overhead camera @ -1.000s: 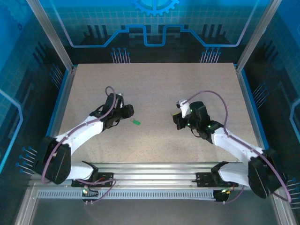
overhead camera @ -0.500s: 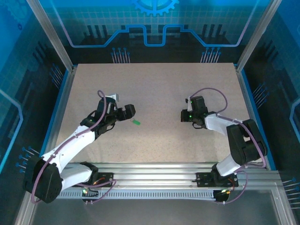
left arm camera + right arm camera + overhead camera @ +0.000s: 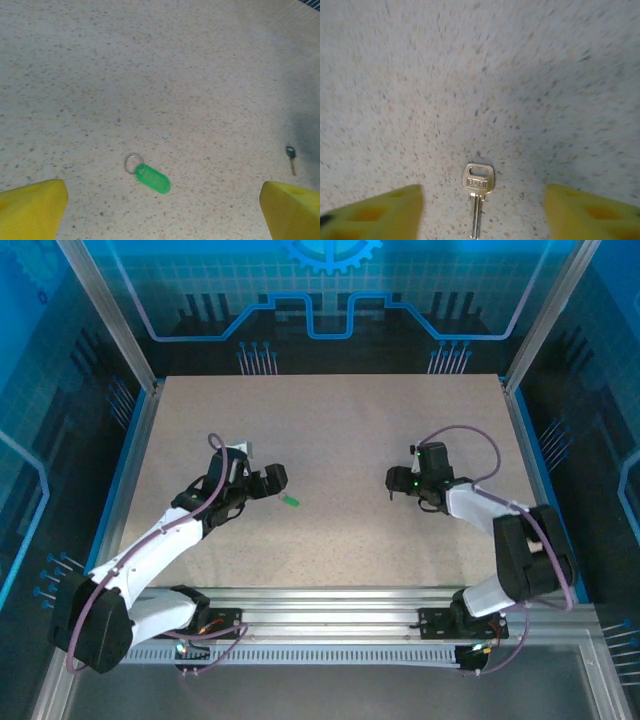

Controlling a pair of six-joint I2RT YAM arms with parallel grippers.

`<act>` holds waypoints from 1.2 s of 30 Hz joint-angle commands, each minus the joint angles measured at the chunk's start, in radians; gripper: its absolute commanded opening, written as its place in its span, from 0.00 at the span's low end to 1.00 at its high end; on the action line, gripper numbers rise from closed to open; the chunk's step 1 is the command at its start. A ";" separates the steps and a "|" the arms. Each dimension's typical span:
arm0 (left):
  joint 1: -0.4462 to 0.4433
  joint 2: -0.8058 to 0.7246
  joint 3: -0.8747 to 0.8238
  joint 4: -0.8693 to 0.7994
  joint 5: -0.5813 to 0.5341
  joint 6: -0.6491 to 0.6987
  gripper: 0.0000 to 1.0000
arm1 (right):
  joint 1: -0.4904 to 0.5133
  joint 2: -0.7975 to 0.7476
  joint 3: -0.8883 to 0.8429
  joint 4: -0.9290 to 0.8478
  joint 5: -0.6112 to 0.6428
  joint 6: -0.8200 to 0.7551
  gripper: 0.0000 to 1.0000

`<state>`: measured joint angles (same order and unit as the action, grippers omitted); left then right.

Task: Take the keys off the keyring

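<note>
Right gripper (image 3: 481,210) has let go, fingers spread wide | key (image 3: 478,187) lies free between them, right of centre | keyring (image 3: 133,162) with green tag (image 3: 153,179) left of centre, below wide-spread left gripper (image 3: 162,205) | separation looks done; next: withdraw both arms.

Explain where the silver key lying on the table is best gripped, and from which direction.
I would grip the key across the two side edges of its squarish head, coming straight down from above. It lies flat on the table, so its faces cannot be pinched, and the head is wider than the thin blade.
</note>
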<state>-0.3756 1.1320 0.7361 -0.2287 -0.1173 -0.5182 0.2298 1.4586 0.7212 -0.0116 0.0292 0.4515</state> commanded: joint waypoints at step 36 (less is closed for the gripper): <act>0.264 0.441 -0.416 1.316 -0.259 0.557 0.99 | -0.121 0.082 -0.351 0.963 0.202 -0.461 1.00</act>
<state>-0.1139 1.5848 0.3038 1.0298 -0.3935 0.0288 0.0849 1.5288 0.3531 0.8539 0.2092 -0.0048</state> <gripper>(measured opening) 0.995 0.999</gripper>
